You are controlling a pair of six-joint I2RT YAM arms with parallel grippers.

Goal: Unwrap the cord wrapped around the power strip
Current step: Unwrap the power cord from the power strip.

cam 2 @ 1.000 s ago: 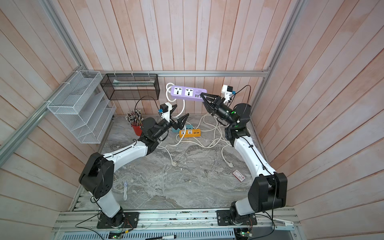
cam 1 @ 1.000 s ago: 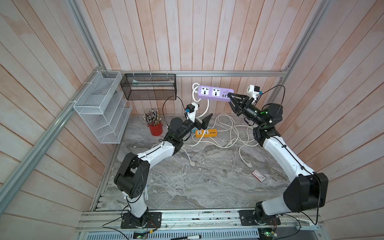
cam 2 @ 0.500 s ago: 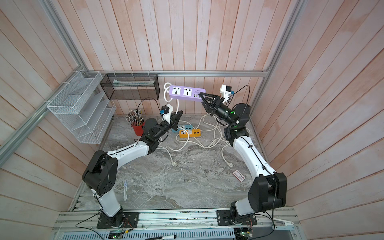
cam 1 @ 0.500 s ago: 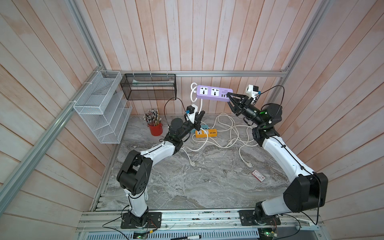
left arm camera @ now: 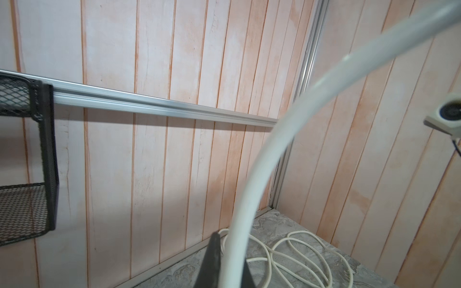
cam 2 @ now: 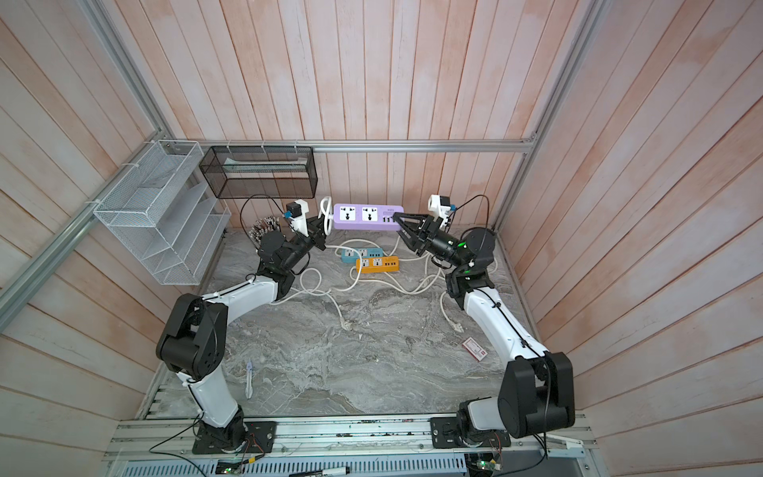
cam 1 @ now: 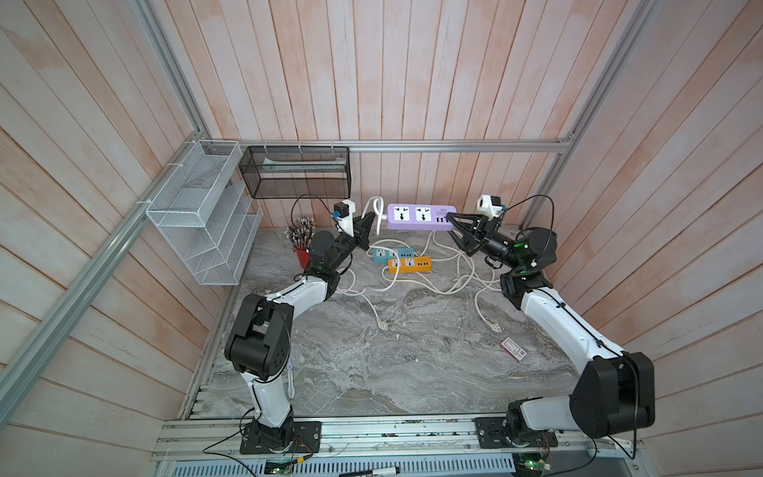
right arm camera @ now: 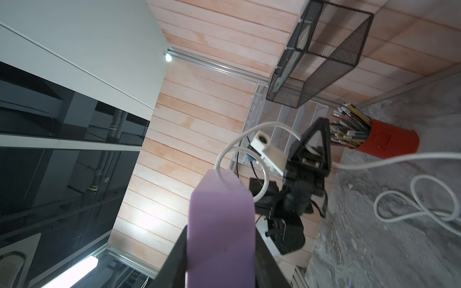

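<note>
1. Left gripper (cam 1: 366, 224) is pinched tight on the white cord (cam 1: 376, 210), just beside the cord end of the power strip (cam 1: 421, 217). In the left wrist view the cord (left arm camera: 249, 187) rises past a dark finger and arcs overhead.
2. Right gripper (cam 1: 451, 223) clamps the purple power strip by its USB end, jaws part-way apart, as wide as the strip is thick. The right wrist view confirms the strip (right arm camera: 222, 224) sits between the fingers.
3. The strip is in the air near the back wall, above the tabletop (cam 1: 371, 363), between the two grippers. Its long axis runs side to side along that wall, with the sockets facing the top cameras.
4. Key relation: the cord leaves the end pointing away from the right gripper, toward the left gripper. It curls into a small loop there, passes through the left gripper and drops to the slack on the tabletop. Neither top view shows any turn around the strip body.
5. Judgement: the wrap is nearly off. The left arm is nearer the loop, so it should pull outward along the long axis while the right anchors.
6. Risk: the loop could cinch into a kink. The slack lies around the teal strip (cam 1: 392, 252) and orange strip (cam 1: 408, 263) and could drag them.
7. Further out, clear of the pull path: red pencil cup (cam 1: 302, 257), black mesh basket (cam 1: 297, 179).
</note>
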